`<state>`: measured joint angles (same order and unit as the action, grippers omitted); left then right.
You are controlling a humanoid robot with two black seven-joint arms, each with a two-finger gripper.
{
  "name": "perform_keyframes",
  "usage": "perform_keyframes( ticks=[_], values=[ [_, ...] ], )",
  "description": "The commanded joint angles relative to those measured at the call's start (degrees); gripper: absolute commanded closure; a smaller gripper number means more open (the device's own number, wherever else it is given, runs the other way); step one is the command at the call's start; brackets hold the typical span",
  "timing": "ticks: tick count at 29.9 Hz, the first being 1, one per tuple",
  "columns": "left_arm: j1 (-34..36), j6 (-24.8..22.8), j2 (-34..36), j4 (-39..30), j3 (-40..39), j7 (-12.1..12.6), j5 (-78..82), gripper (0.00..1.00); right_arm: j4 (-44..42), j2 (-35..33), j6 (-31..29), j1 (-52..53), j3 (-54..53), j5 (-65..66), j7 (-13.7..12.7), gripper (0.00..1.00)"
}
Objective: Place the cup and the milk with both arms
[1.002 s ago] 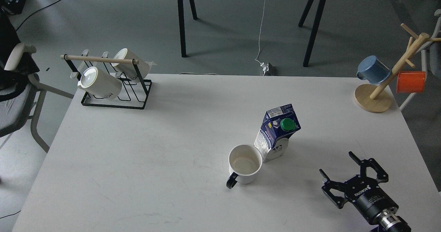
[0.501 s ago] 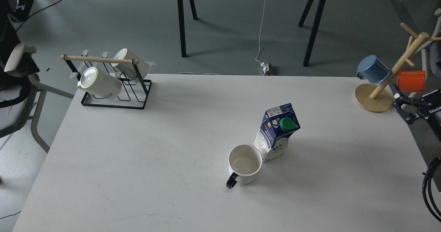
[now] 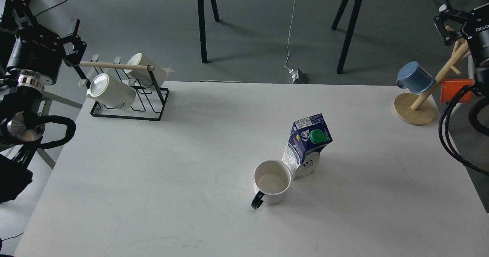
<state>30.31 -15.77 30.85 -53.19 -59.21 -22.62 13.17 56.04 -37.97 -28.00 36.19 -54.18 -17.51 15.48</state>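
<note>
At the table's far corners now — both tools, left (image 3: 49, 18) newly lowered, right (image 3: 449, 20) newly raised, fingers spread, empty.

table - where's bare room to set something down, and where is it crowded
The table is bare across its near left, between the wire mug rack and the cup, and along the right side below the wooden mug tree. It is crowded at centre-right, where the cup sits right against the milk.
</note>
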Motion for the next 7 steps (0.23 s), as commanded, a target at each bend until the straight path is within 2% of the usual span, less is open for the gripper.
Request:
perform_keyframes(
  ticks=[1,7],
  values=[
    [-0.16,0.04,-1.32,1.33,0.06,-0.06,-1.31,0.0,0.56,1.49,0.0,0.98,1.36,-0.16,-0.19,0.01],
    [-0.16,0.39,-1.41,1.51,0.06,-0.41,-1.4,0.0,-0.15,1.86,0.0,2.48,1.36,0.02,-0.19,0.01]
  ],
)
